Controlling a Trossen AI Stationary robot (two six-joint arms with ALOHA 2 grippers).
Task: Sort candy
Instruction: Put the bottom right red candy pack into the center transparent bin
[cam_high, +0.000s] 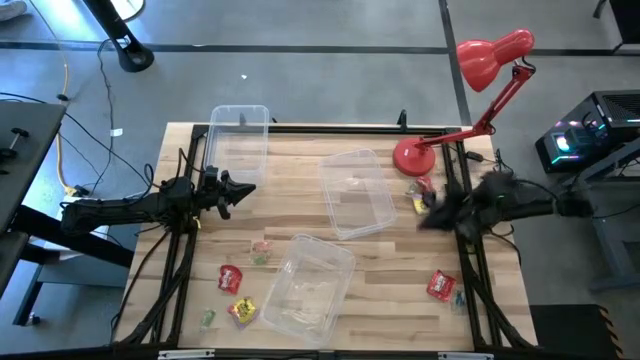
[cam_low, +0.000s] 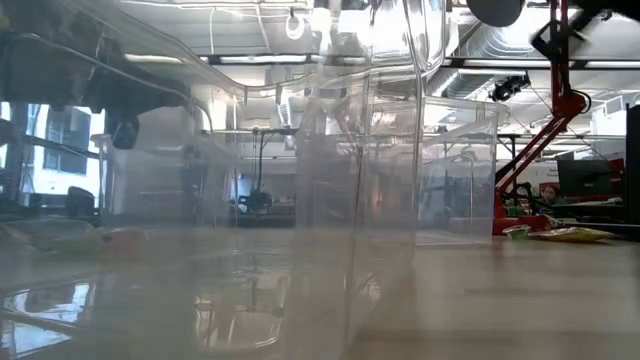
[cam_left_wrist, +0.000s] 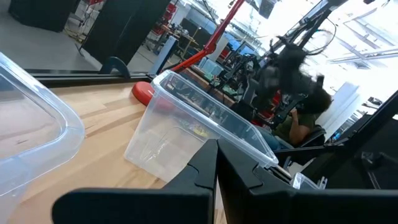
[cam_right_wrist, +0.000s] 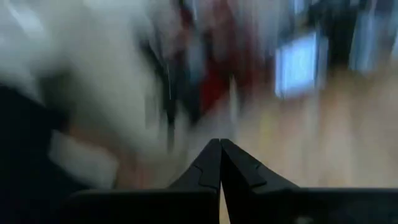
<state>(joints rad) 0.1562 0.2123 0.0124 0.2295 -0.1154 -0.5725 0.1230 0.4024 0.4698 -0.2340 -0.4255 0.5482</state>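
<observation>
- Nearest the front edge, on the left, lie a small green sweet (cam_high: 207, 319), a yellow packet (cam_high: 241, 311) and a red packet (cam_high: 230, 278), all loose on the wooden table (cam_high: 400, 270) just left of the near clear bin (cam_high: 310, 283); none is in a bin yet, so sorting looks barely begun.
- Just beyond that bin's far-left corner sits a cluster of tiny green and pale pieces (cam_high: 262, 251).
- On the near right, another red packet (cam_high: 441, 285) lies with a small green piece (cam_high: 459, 297) beside it, close to the table's right edge.
- The bins stand open side up and spread apart, probably one per kind of candy; the middle clear bin (cam_high: 357, 192) sits between the two arms.
- The left gripper (cam_high: 243, 190) hovers at the left, mid-table, pointing right; its wrist view shows the two fingers (cam_left_wrist: 205, 168) pressed together with nothing between them. The near-left sweets are well apart from it, nearer the front.
- The right gripper (cam_high: 428, 213) is blurred at the right; its fingers (cam_right_wrist: 211, 165) meet, holding nothing visible. A yellow-and-red packet (cam_high: 419, 192) lies just beside it.
- Farther off stand the red desk lamp (cam_high: 470, 100) and the far-left clear bin (cam_high: 239, 140).
</observation>
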